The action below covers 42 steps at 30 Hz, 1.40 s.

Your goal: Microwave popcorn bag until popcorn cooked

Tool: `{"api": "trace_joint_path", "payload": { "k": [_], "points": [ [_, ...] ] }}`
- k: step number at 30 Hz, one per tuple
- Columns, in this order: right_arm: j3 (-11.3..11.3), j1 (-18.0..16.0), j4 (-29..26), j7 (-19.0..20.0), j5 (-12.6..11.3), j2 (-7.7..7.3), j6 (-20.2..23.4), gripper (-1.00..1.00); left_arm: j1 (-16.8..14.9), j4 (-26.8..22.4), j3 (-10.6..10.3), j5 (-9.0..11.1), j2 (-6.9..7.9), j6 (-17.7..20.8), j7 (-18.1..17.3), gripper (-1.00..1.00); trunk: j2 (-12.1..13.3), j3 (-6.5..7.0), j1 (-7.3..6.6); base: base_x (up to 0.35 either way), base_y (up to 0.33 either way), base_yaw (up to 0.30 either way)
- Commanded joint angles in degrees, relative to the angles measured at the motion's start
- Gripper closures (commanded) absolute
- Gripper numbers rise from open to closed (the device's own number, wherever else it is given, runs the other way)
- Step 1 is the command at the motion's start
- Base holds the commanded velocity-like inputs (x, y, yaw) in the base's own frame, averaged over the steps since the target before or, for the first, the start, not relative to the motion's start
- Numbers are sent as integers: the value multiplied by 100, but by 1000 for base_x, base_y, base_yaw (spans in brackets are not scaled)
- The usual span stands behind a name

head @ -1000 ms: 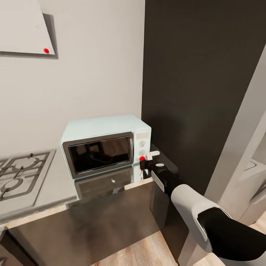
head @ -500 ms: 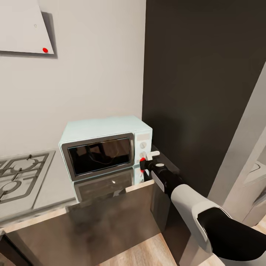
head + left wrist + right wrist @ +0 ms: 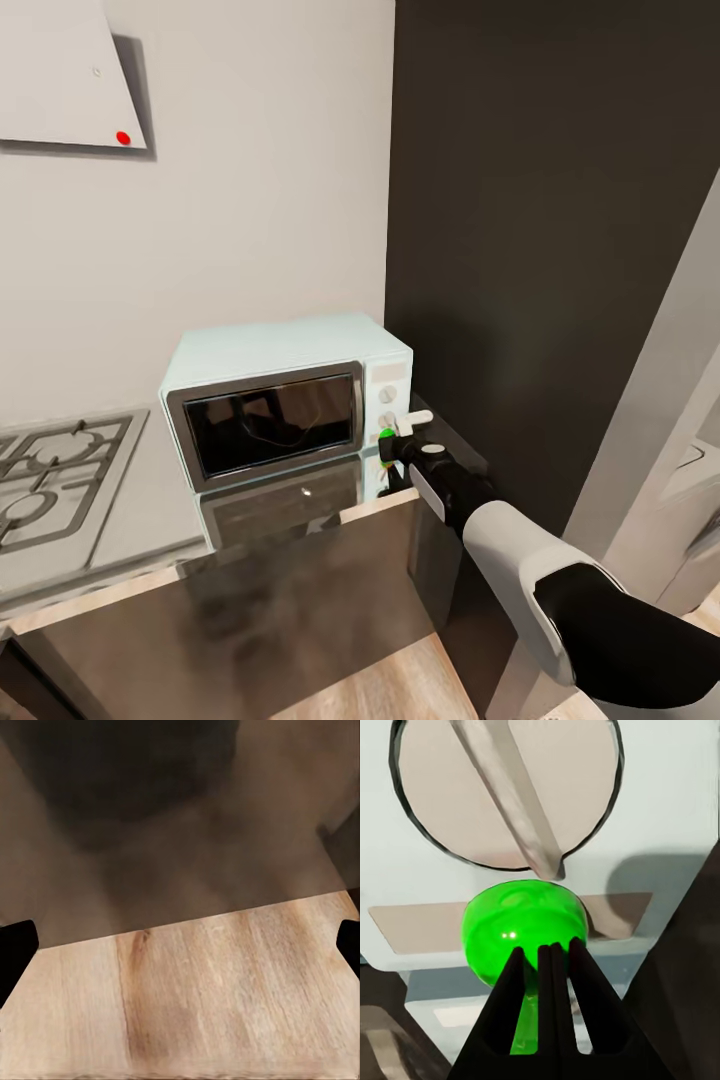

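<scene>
At the microwave's lower right corner, the right pincer (image 3: 392, 441) has its fingers pressed together against a green button (image 3: 523, 924), just below a white knob (image 3: 506, 791). The microwave (image 3: 285, 398) sits on the grey surface (image 3: 150, 505), door shut.

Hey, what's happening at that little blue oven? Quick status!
Right pincer shut, tips against green button under a white knob. Microwave door closed. Left pincer open over wood floor. Nothing in the way.

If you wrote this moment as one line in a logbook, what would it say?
right gripper: shut, tips at green button below lower knob | microwave: door closed | left gripper: open over wood floor
</scene>
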Motion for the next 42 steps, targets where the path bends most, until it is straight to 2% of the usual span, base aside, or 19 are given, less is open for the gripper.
{"api": "trace_joint_path", "payload": {
  "k": [1, 15, 16, 18, 20, 22, 24, 25, 26, 28, 30, 33, 35, 37, 38, 39, 42],
  "points": [
    [40, -41, -17, 14, -74, 0, 39, 100, -8, 29, 6, -1, -4, -11, -2, -100, 0, -4, 18, -164, 0, 0],
    [39, -152, -152, 30, -74, 0, 112, 100, -49, 81, 22, 21, -5, -11, 5, -100, 0, -4, 18, -333, 0, 0],
    [35, -151, -381, 46, -79, 0, 132, 100, -78, 126, 25, 23, -5, -11, 5, -100, 0, -4, 18, -350, 0, 0],
    [35, -2, -1396, 56, -78, 0, 688, 100, -105, 183, 29, 23, -5, -11, 5, -100, 0, -4, 18, -350, 0, 0],
    [43, 340, -2353, 53, -56, 0, 1132, 100, -108, 192, 31, 26, -4, -11, 5, -100, 0, -4, 18, -350, 0, 0],
    [64, 1225, -4112, 44, -15, 0, 1791, 100, -121, 198, 33, 28, -4, -11, 5, -100, 0, -4, 18, -350, 0, 0],
    [84, 1853, -4987, 51, -6, 0, 1975, 100, -203, 199, 38, 27, -2, -11, 5, -100, 0, -4, 18, -350, 0, 0],
    [141, 2208, -5403, 65, -5, -71, 2006, 100, -280, 201, 45, 34, -4, -11, 5, -100, 0, -4, 18, -291, 0, 0],
    [230, 2521, -5684, 73, -4, -191, 2001, 100, -329, 217, 55, 37, -5, -11, 7, -100, 0, -4, 18, -153, 0, 0],
    [496, 3418, -6452, 79, 2, -510, 1885, 100, -376, 282, 58, 46, -5, -11, 12, -100, 0, -4, 18, -47, 0, 0],
    [635, 4440, -6892, 83, 11, -947, 1219, 100, -420, 338, 62, 49, -5, -11, 25, -100, 0, -4, 18, -9, 0, 0],
    [731, 5528, -6843, 84, 205, -1377, 6, 100, -510, 474, 59, 49, -13, -3, 49, -100, 0, -4, 18, -1, 0, 0],
    [820, 5893, -5963, 84, 434, -1473, -803, 100, -625, 633, 59, 49, -17, -4, 71, -100, 0, -4, 18, 0, 0, 0],
    [869, 5953, -4234, 74, 530, -1456, -1544, 100, -730, 819, 54, 46, -16, -3, 79, -100, 0, -4, 18, 0, 0, 0],
    [878, 5953, -3202, 70, 555, -1428, -1963, 100, -814, 1089, 56, 47, -15, -3, 77, -100, 0, -4, 18, 0, 0, 0],
    [881, 5953, -2753, 64, 561, -1413, -2134, 100, -915, 1390, 60, 48, -15, -2, 76, -100, 0, -4, 18, 0, 0, 0],
    [859, 5953, -1984, 56, 521, -1405, -2346, 100, -1314, 2430, 139, 64, -20, -2, 86, -100, 0, -4, 18, 0, 0, 0]
  ]
}}
